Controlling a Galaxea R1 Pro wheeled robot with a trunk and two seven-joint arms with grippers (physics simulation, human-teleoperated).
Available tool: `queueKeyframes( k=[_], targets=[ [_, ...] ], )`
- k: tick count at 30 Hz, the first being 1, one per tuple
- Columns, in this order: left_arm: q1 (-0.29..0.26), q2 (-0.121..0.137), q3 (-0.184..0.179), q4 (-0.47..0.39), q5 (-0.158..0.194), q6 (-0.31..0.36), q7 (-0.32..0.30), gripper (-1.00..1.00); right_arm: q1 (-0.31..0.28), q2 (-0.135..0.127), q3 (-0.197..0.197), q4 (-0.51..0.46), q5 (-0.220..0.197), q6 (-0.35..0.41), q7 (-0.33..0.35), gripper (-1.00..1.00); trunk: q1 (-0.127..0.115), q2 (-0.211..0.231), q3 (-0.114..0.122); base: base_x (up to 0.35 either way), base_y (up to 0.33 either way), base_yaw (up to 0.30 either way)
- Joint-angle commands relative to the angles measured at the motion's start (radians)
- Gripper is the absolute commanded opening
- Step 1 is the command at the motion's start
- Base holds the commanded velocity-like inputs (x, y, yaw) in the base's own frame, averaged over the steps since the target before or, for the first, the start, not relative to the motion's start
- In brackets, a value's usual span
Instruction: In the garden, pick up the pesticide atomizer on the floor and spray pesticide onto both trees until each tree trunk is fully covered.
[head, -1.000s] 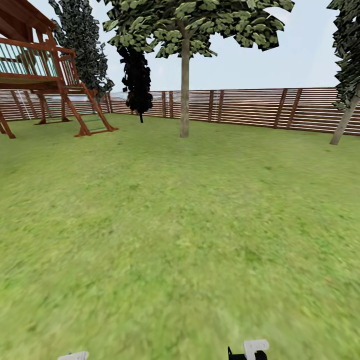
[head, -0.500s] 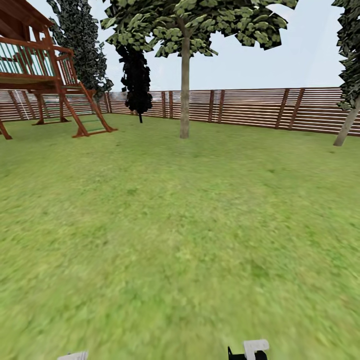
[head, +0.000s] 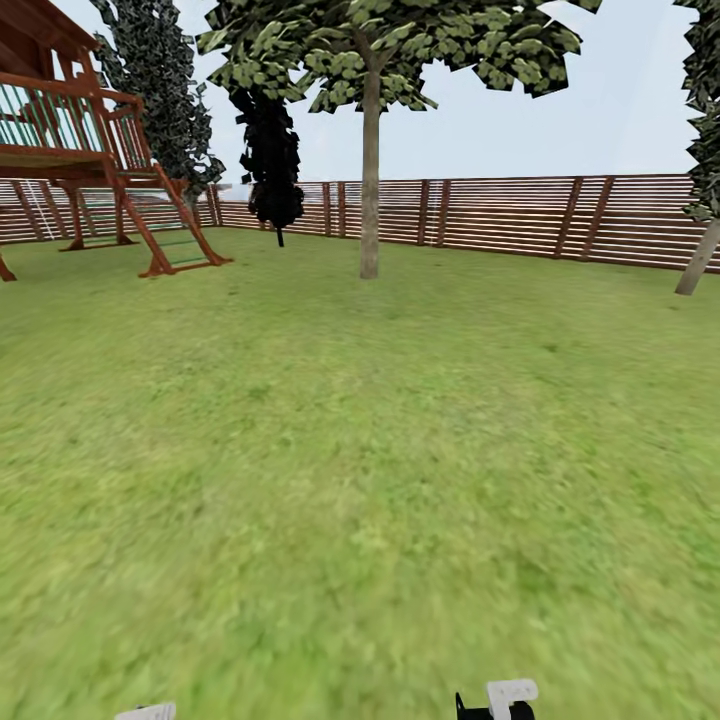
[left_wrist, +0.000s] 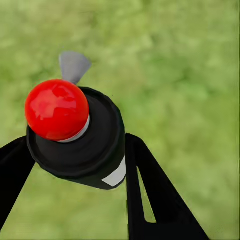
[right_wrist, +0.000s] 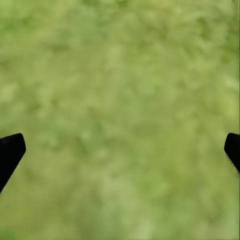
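blurred lawn (head: 360, 480), pesticide atomizer (left_wrist: 75, 137) between left fingers (left_wrist: 150, 195), base hidden

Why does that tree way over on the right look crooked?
Its trunk leans sideways, while the middle tree's trunk stands straight. Nothing else looks odd: the left gripper holds the spray bottle above the grass.

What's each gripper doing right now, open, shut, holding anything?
Left gripper: shut on the pesticide atomizer, red tip facing the camera.
Right gripper: open, nothing between the fingers, just lawn below.
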Motion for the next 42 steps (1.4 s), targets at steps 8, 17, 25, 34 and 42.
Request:
queueKeyframes(
  k=[8,17,25,34,42],
  targets=[
    [-0.001,0.002,0.01,0.0,-0.004,-0.002,-0.007,-1.0,-0.001,0.0,0.008,0.001,0.005,-0.001,-0.01,1.0,0.0,0.0,-0.001,0.34,0.0,0.0],
    [-0.001,0.0,0.008,0.0,-0.004,-0.002,-0.007,-1.0,-0.001,0.0,0.008,0.001,0.005,-0.001,-0.01,1.0,0.0,0.0,-0.001,0.34,0.0,0.0],
    [-0.001,0.001,0.01,0.0,-0.003,-0.002,-0.007,-1.0,-0.001,0.0,0.008,0.001,0.005,-0.001,-0.01,1.0,0.0,0.0,-0.001,0.34,0.0,0.0],
    [-0.001,0.001,0.009,0.0,-0.004,-0.002,-0.007,-1.0,-0.001,0.0,0.008,0.001,0.005,-0.001,-0.01,1.0,0.0,0.0,-0.001,0.34,0.0,0.0],
    [-0.001,0.002,0.01,0.0,-0.004,-0.002,-0.007,-1.0,-0.001,0.0,0.008,0.001,0.005,-0.001,-0.01,1.0,0.0,0.0,-0.001,0.34,0.0,0.0]
  ],
)
